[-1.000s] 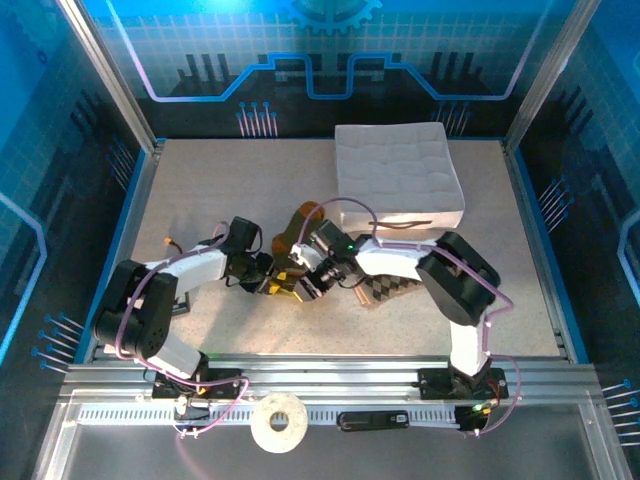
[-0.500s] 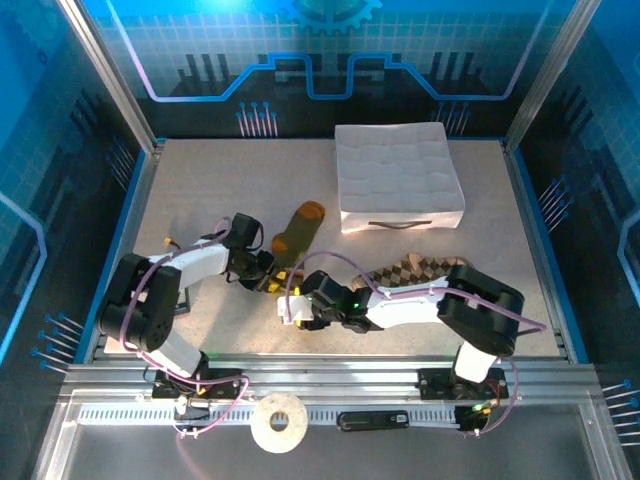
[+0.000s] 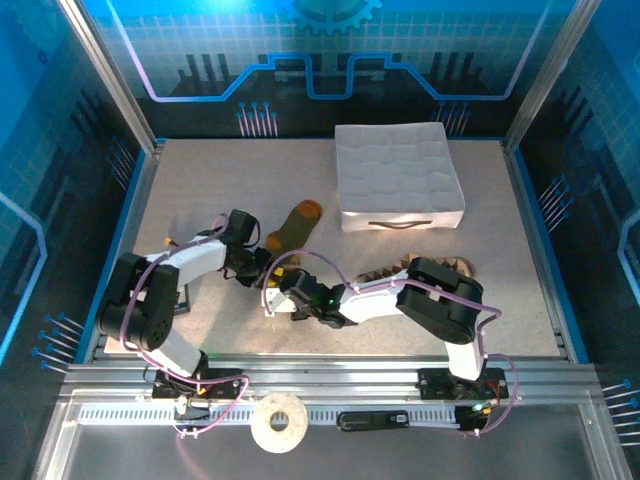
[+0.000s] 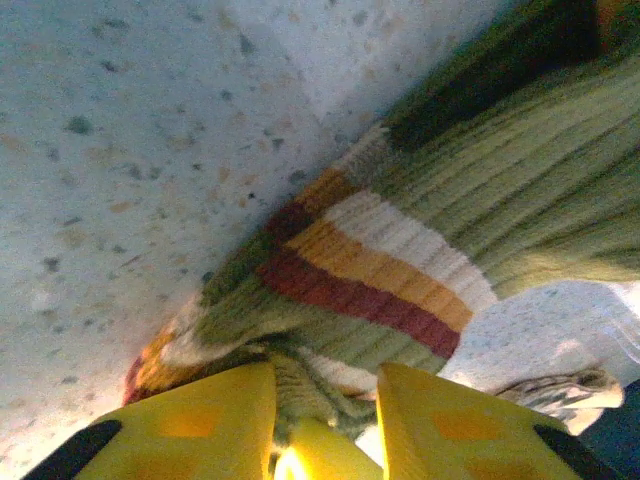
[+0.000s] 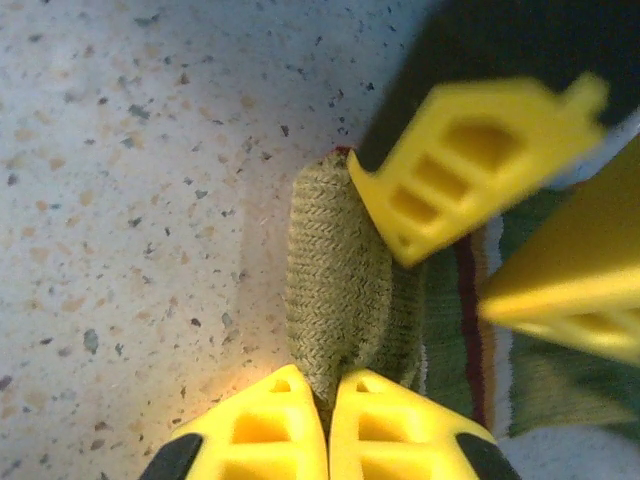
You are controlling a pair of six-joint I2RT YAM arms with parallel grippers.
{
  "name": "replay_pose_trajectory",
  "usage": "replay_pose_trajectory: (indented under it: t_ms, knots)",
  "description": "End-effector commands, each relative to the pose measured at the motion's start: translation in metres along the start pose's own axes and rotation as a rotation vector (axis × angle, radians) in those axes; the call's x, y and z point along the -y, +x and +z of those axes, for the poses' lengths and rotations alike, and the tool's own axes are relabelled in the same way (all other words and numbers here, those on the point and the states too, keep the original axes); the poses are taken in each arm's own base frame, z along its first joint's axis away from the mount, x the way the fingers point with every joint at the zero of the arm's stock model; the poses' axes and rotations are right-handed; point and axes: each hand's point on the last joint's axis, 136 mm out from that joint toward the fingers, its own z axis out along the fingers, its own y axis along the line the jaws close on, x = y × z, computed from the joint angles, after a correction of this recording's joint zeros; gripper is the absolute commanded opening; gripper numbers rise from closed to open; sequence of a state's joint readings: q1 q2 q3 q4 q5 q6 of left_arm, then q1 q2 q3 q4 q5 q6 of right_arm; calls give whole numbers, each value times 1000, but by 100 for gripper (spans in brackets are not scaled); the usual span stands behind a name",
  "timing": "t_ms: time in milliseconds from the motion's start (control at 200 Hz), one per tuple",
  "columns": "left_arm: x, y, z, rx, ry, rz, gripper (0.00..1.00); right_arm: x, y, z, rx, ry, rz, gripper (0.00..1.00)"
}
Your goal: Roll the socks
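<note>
Where the left arm lies low over the speckled worktop (image 3: 195, 190), the left claw (image 3: 252, 270) is partly open around the striped cuff end of the olive-green sock (image 3: 293, 230). In the left wrist view, bunched ribbed fabric sits between its 2 yellow fingers (image 4: 215, 420), with red, orange and cream stripes just above them. From there the sock runs up and to the right, its orange toe pointing toward the far side of the worktop. Just to the right of the left claw, the right claw (image 3: 280, 298) grips the same sock. In the right wrist view its 2 fingers (image 5: 385, 425) are nearly together, pinching a thick rolled fold of the olive-green fabric, and the left claw's yellow fingers stand close beyond it. Further right, the argyle sock (image 3: 390, 269) lies flat on the worktop, partly under the right arm's forearm and apart from the olive-green one. Behind it, toward the far right, stands the white quilted box (image 3: 398, 175).
</note>
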State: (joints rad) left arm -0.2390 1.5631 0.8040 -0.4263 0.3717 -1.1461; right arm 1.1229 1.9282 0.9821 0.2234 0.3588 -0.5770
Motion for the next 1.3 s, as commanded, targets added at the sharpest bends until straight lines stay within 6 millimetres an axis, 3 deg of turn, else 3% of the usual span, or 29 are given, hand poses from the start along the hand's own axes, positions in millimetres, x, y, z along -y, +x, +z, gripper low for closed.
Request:
replay_pose_trajectory:
  t_ms: [0,80,200,440,660,800,935,1196,1291]
  knots:
    - [11,-5,-33,63,35,1,44,-20,12,-2,-23,-140,89,0]
    - [7,-9,-48,98,41,-22,49,-27,10,-3,-14,-213,158,0]
    - [-12,-10,-60,122,48,-69,48,-32,8,-4,-6,-318,265,0]
    - [-39,10,-53,78,99,-115,44,-26,2,-9,18,-489,484,0]
    - [-30,25,-47,44,169,-74,47,-24,-5,-13,10,-649,673,0]
    - [-36,31,-35,31,148,-88,46,-20,-2,-10,-22,-726,798,0]
    - [-38,30,-22,23,143,-109,46,-17,-1,-9,-34,-775,864,0]
    - [-24,20,0,34,151,-116,46,-17,-2,-9,-55,-850,964,0]
    - [-30,20,6,35,102,-129,39,-13,-2,-7,-54,-871,1027,0]
